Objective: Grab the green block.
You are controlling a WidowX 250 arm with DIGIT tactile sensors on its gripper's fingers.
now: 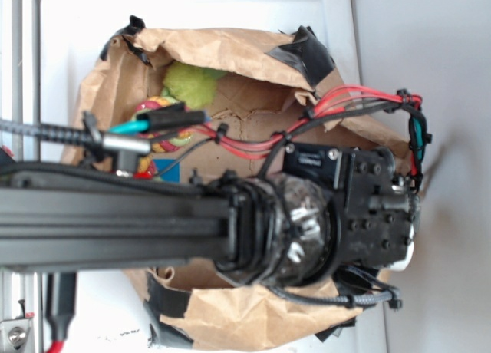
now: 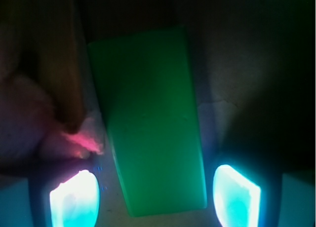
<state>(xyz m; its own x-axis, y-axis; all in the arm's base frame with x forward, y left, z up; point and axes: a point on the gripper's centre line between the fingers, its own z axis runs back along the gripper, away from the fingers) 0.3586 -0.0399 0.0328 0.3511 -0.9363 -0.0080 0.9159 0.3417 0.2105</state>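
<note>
Gripper [image 2: 154, 197] straddling the green block [image 2: 150, 113], grab not made yet

Wrist cam: my two glowing fingertips [image 2: 74, 200] sit wide apart, one each side of the block's near end, w/ gaps both sides, touching nothing, holding nothing. Block lies flat on the floor of the paper bag [image 1: 230, 54], running away from me, pink plush toy [image 2: 29, 118] just beside its left edge. Best move imo: stay centred, drop a touch lower, squeeze across the narrow width, and keep the left finger off the plush so it doesn't snag. Exterior view: arm hides the block
</note>
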